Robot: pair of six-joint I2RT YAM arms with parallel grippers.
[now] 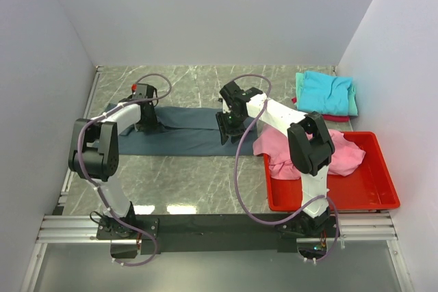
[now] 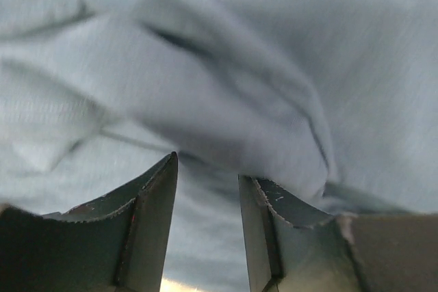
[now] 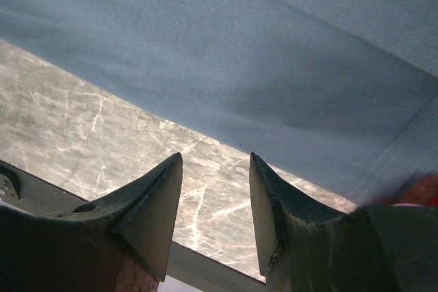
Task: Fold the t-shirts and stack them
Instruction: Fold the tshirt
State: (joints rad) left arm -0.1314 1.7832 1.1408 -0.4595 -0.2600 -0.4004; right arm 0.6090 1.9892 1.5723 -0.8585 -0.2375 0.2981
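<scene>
Dark slate blue-grey cloth t-shirt (image 1: 181, 133) lay as long band across grey marble desk (image 1: 198, 179). Left hand (image 2: 209, 169) half-spread over rumpled fold, nothing pinched. Right hand (image 3: 215, 162) spread, short of hem. Risk: right closes on bare desk, left catches one layer, fold skews.

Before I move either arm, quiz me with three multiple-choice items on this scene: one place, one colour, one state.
1. Where does the pink tee lie? A flat on the table; B in the red bin; C on the folded stack.
2. Which colour tops the folded stack? A turquoise; B red; C pink.
3. How does the right gripper stand? A shut on cloth; B open; C out of view.
Answers: B, its bulk sits inside the bin's walls; A, turquoise lies uppermost; B, bare table shows between its fingers.
</scene>
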